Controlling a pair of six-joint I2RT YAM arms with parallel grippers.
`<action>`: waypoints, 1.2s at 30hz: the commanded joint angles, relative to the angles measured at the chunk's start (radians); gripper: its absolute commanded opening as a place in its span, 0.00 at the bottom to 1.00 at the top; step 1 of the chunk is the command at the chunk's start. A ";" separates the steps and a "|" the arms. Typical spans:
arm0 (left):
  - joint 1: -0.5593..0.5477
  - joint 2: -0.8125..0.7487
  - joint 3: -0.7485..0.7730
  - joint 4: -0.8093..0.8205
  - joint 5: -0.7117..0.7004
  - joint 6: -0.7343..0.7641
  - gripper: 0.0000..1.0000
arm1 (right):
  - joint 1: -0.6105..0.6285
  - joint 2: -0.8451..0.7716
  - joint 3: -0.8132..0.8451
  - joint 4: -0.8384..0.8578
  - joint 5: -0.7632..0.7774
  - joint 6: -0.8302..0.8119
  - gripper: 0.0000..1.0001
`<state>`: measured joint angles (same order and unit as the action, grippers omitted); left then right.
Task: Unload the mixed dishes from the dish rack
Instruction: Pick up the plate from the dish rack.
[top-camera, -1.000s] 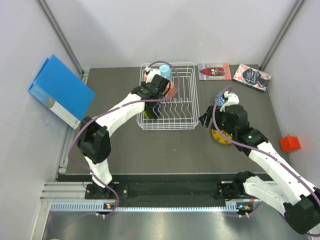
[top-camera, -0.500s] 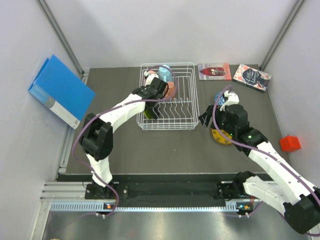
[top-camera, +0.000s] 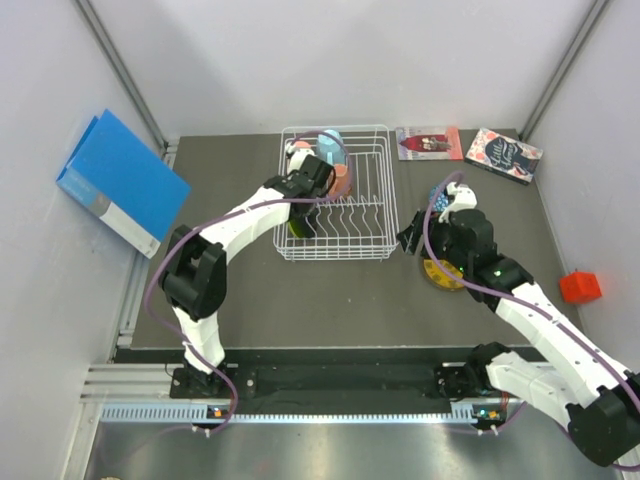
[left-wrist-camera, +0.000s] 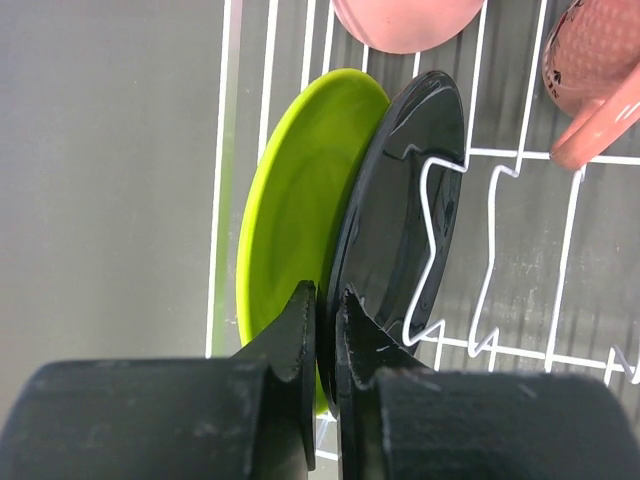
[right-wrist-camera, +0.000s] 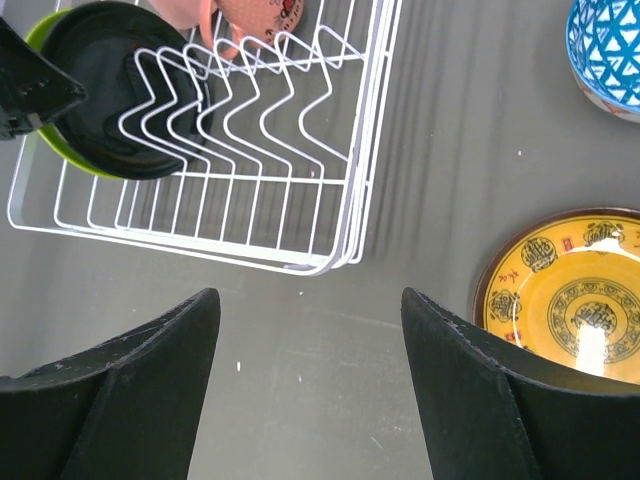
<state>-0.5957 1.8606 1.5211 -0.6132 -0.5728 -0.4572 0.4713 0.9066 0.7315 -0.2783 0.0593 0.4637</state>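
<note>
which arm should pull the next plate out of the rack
Left. Its hand is inside the dish rack, fingers closed on what looks like the black plate rim. The right hand hangs open outside the rack, over the table.

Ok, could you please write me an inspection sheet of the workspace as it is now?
Surface: dark table, no spill seen.
Job's things: dish rack holds lime-green plate, black plate, pink cup, salmon cup and light blue mug; yellow patterned plate and blue patterned bowl lie on the table to its right.
Clutter: blue binder at the left wall; red book and dark book at the far edge; small red block.
Grippers: left gripper pinched, apparently on the black plate's rim; right gripper open, empty, beside the rack.
Cables: purple cables along both arms.
Surroundings: white walls, nothing else seen.
</note>
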 joint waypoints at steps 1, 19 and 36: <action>-0.018 -0.087 0.060 -0.051 -0.055 0.023 0.00 | 0.010 0.005 -0.006 0.031 0.010 -0.005 0.72; -0.187 -0.267 0.008 0.084 -0.401 0.180 0.00 | 0.010 0.000 0.003 0.034 -0.004 0.015 0.72; -0.199 -0.491 -0.202 0.278 0.402 -0.141 0.00 | 0.013 -0.017 0.040 0.168 -0.219 0.130 0.79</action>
<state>-0.7929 1.3788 1.4090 -0.4950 -0.4088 -0.5182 0.4713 0.8963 0.7269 -0.1917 -0.1032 0.5705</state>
